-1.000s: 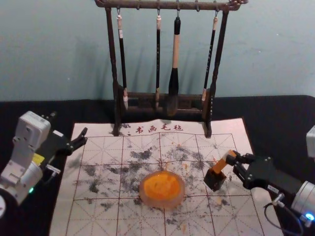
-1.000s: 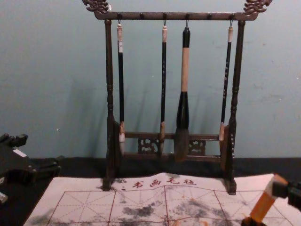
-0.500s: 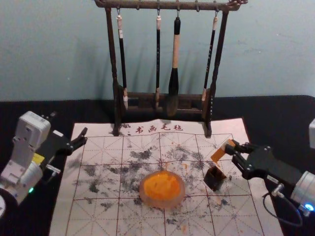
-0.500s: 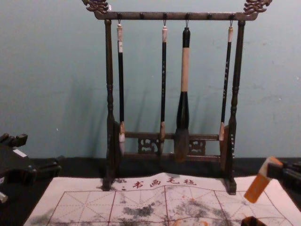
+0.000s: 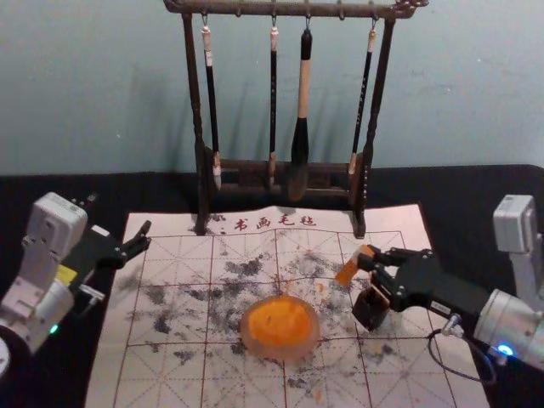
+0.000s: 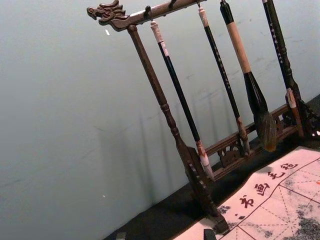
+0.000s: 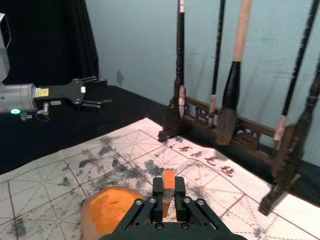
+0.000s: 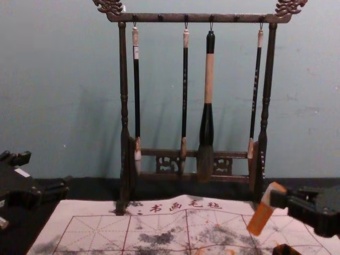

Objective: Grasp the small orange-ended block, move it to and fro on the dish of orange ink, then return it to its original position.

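Your right claw is carrying the block closer to the ink dish than before, pinching near its pale band above the mat, and you're likely handling something light and stiff, best gripped there, clear of ink.

The left gripper and right gripper are black and two-fingered, the right one dotted with round silvery screws. The forearms are silvery cylinders, the left with a green light and yellow label, the right with a blue light and looping dark cable. Boxy pale-grey housings top both.
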You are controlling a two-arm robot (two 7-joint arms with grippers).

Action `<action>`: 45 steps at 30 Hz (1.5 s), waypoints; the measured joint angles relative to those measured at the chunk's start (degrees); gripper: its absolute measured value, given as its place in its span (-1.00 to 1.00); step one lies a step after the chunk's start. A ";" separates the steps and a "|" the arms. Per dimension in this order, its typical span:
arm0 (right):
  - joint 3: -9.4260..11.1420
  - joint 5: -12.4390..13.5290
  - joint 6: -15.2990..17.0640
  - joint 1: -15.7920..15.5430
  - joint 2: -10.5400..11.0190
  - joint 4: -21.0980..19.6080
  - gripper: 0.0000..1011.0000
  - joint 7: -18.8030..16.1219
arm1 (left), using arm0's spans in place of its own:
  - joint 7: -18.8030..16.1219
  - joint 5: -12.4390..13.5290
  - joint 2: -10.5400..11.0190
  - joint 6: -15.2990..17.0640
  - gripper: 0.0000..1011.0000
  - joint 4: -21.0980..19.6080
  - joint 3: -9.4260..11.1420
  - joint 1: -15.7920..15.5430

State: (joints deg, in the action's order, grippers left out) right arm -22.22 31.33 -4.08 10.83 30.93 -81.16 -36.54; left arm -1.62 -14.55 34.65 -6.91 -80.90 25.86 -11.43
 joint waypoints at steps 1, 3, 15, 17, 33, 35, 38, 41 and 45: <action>-0.24 -0.08 0.01 0.25 -0.06 0.18 -0.78 -0.17 | 0.00 0.01 0.00 0.00 0.98 0.00 0.00 0.00; -0.93 -0.25 0.06 0.90 -0.26 0.69 -0.78 -0.67 | 0.00 0.00 0.00 0.00 0.98 0.00 0.00 0.00; -4.64 -1.54 0.51 3.96 -1.05 2.79 -0.78 -3.12 | 0.00 0.00 0.00 0.00 0.98 0.00 0.00 0.00; -5.37 -1.88 0.60 4.50 -1.09 3.03 -0.78 -3.52 | 0.00 0.01 0.00 0.00 0.98 0.00 0.01 0.00; -9.78 -4.53 1.84 7.56 -1.51 4.70 -0.78 -5.17 | 0.00 0.00 0.00 0.00 0.98 0.00 0.00 0.00; -10.33 -4.93 1.97 7.83 -1.51 4.87 -0.78 -5.36 | 0.00 0.00 0.00 0.00 0.98 0.00 0.00 0.00; -10.88 -5.35 2.04 8.12 -1.51 5.03 -0.78 -5.51 | 0.00 0.00 0.00 0.00 0.98 0.00 0.00 0.00; -11.39 -5.75 2.09 8.40 -1.50 5.27 -0.78 -5.68 | 0.00 0.00 0.00 0.00 0.98 0.00 0.00 0.00; -11.97 -6.16 2.16 8.76 -1.64 5.64 -0.78 -5.91 | 0.00 0.00 0.00 0.00 0.98 0.00 0.00 0.00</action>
State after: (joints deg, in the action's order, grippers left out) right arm -34.19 25.17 -1.92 19.58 29.30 -75.52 -42.45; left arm -1.62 -14.55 34.64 -6.91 -80.90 25.86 -11.43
